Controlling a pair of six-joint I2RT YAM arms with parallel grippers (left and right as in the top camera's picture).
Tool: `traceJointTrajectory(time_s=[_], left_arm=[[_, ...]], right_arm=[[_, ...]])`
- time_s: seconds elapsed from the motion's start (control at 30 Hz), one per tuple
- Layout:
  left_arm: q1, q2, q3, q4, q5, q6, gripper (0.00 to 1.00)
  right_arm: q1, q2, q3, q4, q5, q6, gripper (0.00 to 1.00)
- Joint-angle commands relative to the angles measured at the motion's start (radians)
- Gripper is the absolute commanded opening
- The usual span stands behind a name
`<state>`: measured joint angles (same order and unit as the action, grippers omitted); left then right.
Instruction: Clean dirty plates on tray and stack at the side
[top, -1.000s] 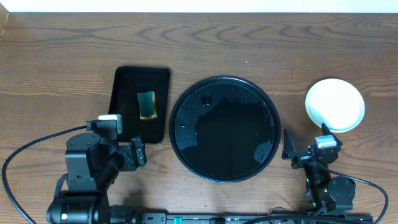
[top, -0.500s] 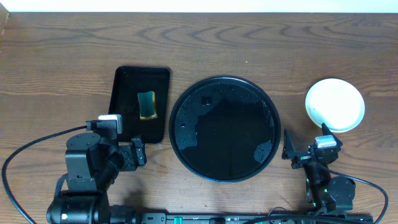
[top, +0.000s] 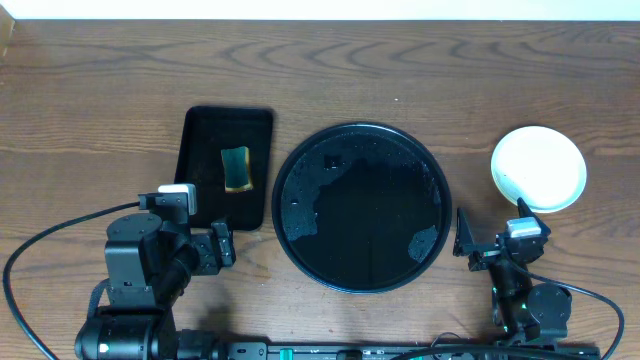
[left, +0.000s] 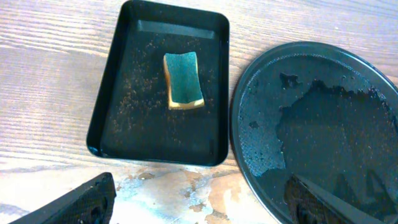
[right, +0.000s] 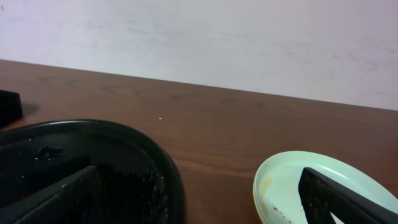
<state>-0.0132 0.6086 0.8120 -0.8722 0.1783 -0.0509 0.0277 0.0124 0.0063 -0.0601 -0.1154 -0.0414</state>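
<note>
Plates (top: 538, 168), overhead: stacked off the round tray (top: 362, 240) at its 3 o'clock, probably the end spot.

Left wrist: left gripper (left: 205, 205) wide open, empty. Sponge (left: 183, 88) is parked in the rect. tray (left: 127, 93) at 12, so wiping looks done.

Right wrist: right gripper (right: 199, 205) spread wide, touching nothing. Top plate still shows faint brown marks.

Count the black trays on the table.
2. The large round tray sits at the centre of the table; the smaller rectangular tray lies just left of it, holding a sponge. Nothing seems to hide another.
</note>
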Motion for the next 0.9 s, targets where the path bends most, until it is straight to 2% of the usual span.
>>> traceJointTrajectory(time_s=[0.0, 0.2, 0.37, 0.63, 0.87], left_arm=[[0.001, -0.002, -0.003, -0.001, 0.004, 0.013, 0.87], [0.006, -0.073, -0.016, -0.037, -0.031, 0.014, 0.87], [0.038, -0.21, -0.143, 0.031, -0.053, 0.014, 0.87], [0.047, -0.475, -0.435, 0.261, -0.059, 0.013, 0.87], [0.047, -0.603, -0.627, 0.516, -0.059, 0.013, 0.87]], right_arm=[[-0.004, -0.006, -0.001, -0.004, -0.001, -0.016, 0.99], [-0.004, -0.006, -0.001, -0.004, -0.001, -0.016, 0.99], [-0.004, -0.006, -0.001, -0.004, -0.001, -0.016, 0.99], [-0.004, -0.006, -0.001, -0.004, -0.001, -0.016, 0.99], [-0.004, -0.006, -0.001, -0.004, -0.001, -0.016, 0.99]])
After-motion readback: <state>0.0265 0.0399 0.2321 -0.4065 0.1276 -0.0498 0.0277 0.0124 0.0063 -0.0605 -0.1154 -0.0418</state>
